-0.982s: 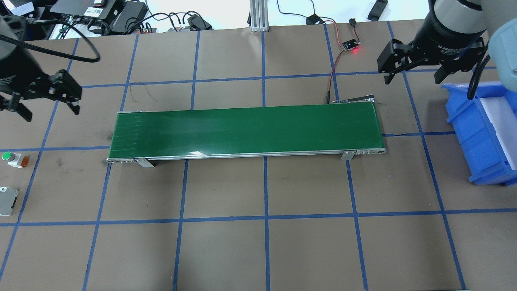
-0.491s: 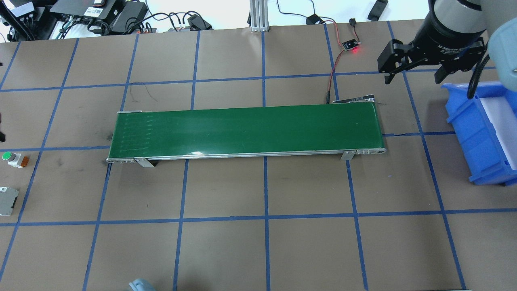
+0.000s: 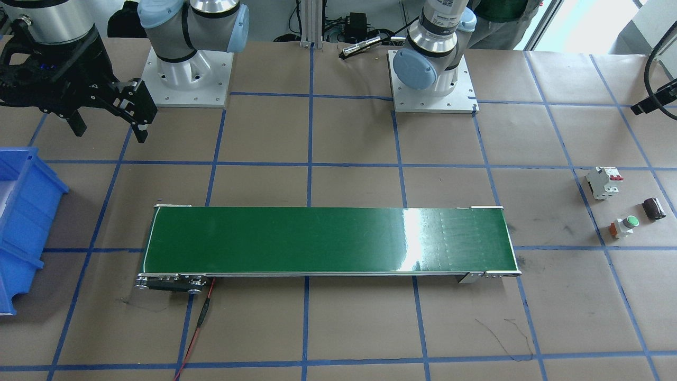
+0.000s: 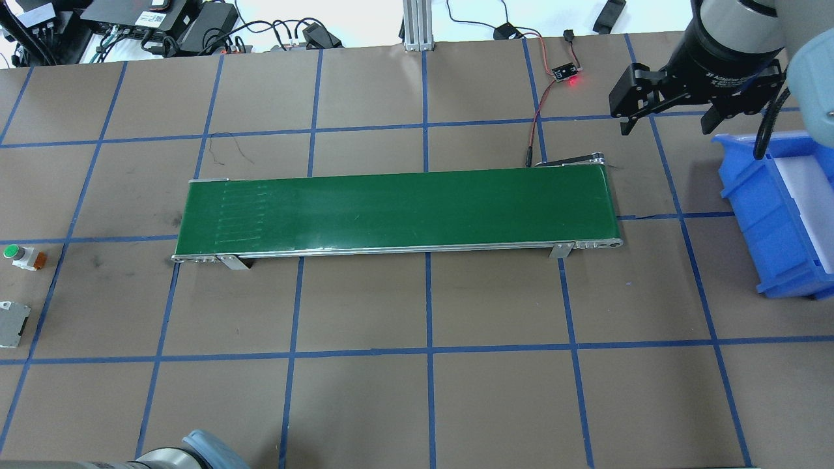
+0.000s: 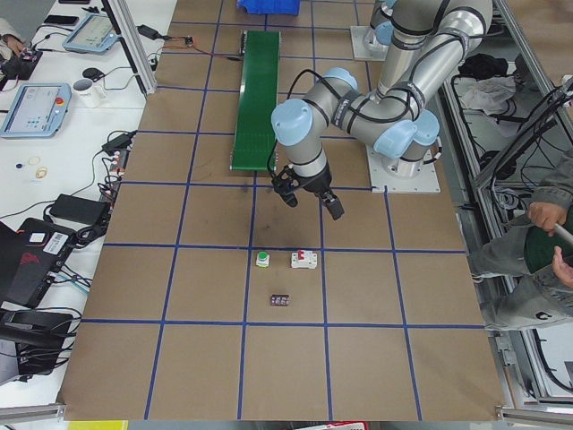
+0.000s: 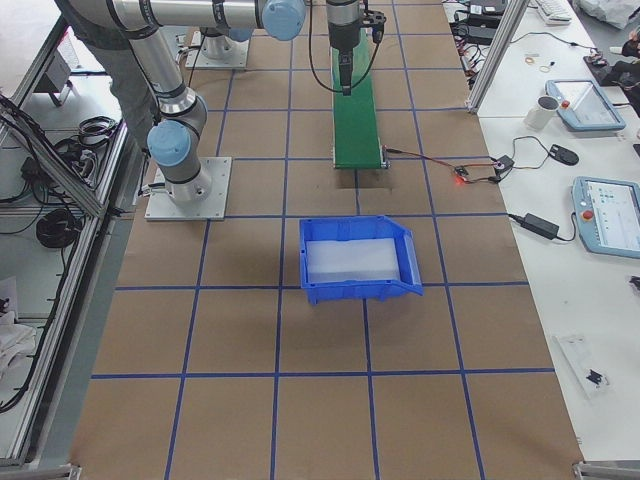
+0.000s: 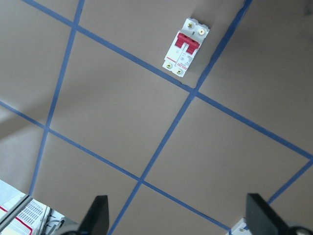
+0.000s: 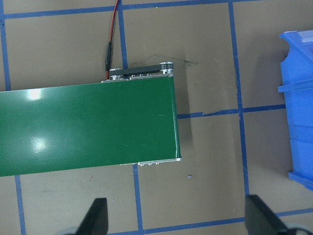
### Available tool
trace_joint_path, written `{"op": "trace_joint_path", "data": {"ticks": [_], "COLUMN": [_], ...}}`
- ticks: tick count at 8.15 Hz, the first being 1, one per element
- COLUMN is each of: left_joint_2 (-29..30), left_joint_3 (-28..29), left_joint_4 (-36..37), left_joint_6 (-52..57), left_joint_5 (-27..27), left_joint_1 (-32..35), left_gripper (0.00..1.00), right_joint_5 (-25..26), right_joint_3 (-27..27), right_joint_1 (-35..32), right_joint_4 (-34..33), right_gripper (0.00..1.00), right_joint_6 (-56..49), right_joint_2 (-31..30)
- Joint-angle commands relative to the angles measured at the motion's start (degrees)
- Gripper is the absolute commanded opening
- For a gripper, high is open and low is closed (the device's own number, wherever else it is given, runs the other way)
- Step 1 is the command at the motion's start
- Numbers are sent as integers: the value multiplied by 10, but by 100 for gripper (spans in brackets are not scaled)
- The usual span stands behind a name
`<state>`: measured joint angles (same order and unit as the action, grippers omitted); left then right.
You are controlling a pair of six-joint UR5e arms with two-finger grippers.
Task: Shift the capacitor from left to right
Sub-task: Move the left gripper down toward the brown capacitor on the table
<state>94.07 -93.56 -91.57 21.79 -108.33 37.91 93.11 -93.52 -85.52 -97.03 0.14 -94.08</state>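
Observation:
The capacitor is a small dark cylinder lying on the paper at the table's left end, beside the green push button. It also shows in the exterior left view and is outside the overhead view. My left gripper is open and empty, high above the table. Its wrist view shows only the white circuit breaker, not the capacitor. In the exterior left view the left gripper hangs between the conveyor's end and the three parts. My right gripper is open and empty above the conveyor's right end.
The green conveyor belt lies across the table's middle. A blue bin stands at the right end. The circuit breaker and push button sit close to the capacitor. The left arm's elbow shows at the overhead view's bottom edge.
My left gripper has moved out of the overhead view at the left, and its elbow has come in at the bottom edge. Faint marks on the belt have shifted right. The right arm has stayed still.

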Motion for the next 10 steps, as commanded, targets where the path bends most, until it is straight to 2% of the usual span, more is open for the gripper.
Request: {"op": "trace_joint_path", "data": {"ticks": [1, 2, 4, 5, 7, 10], "left_joint_2": [36, 56, 67, 74, 153, 202], "left_joint_3": [-3, -4, -3, -2, 0, -1], "left_joint_4": [148, 228, 232, 238, 364, 426], "left_joint_6": [247, 297, 301, 300, 326, 345], "left_joint_5": [-3, 1, 55, 56, 58, 87], "left_joint_1": [-33, -33, -31, -31, -34, -69], "left_gripper": [100, 100, 100, 100, 99, 96], "right_joint_5": [1, 1, -4, 1, 2, 6], "right_joint_3": [1, 1, 0, 0, 1, 1], "right_joint_1": [0, 0, 0, 0, 1, 0], "right_joint_4": [0, 1, 1, 0, 2, -2], "right_gripper": [100, 100, 100, 100, 100, 100], "right_joint_6": [-1, 0, 2, 0, 0, -2], "right_joint_2": [-1, -1, 0, 0, 0, 0]}}
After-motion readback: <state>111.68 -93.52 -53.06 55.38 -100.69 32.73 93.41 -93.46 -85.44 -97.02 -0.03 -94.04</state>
